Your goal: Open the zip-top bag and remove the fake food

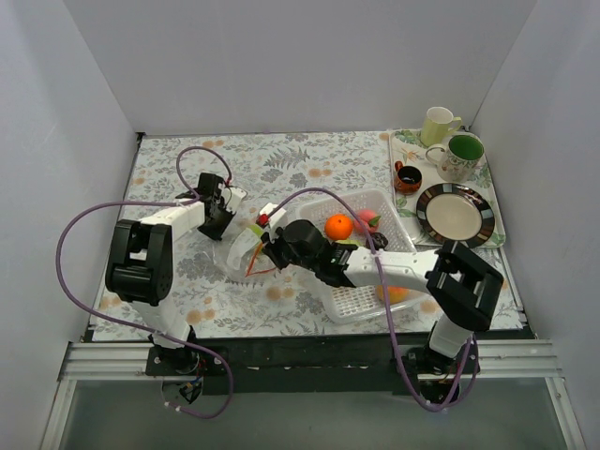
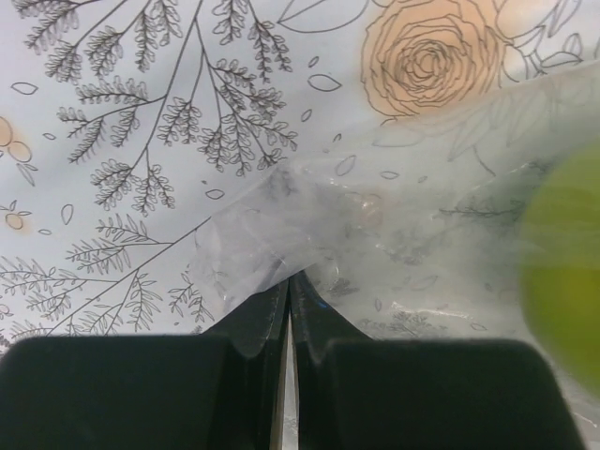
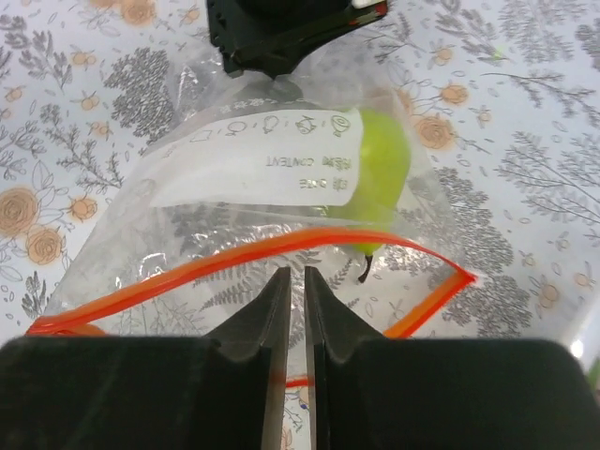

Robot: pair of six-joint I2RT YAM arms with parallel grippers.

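Right fingers [image 3: 267,314] clenched on nothing at mouth of clear soft plastic zip-top bag [image 3: 234,159]; left fingers [image 2: 262,323] pinch its far corner; film limp, slippery; red-orange zip strip [image 3: 216,262] probably grips best.

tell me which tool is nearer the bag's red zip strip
Right. The right tool is shut, empty, by the zip strip at the mouth of the zip-top bag; the left tool pinches the far closed end.

The bag [image 1: 239,249] lies on the table [image 1: 281,169], just left of the basket [image 1: 361,305], with one fruit [image 3: 384,169] in it. More fruits [image 1: 338,226] sit in the basket. Far right, cups [image 1: 457,155] and a plate [image 1: 456,214] stand on a tray [image 1: 401,141].
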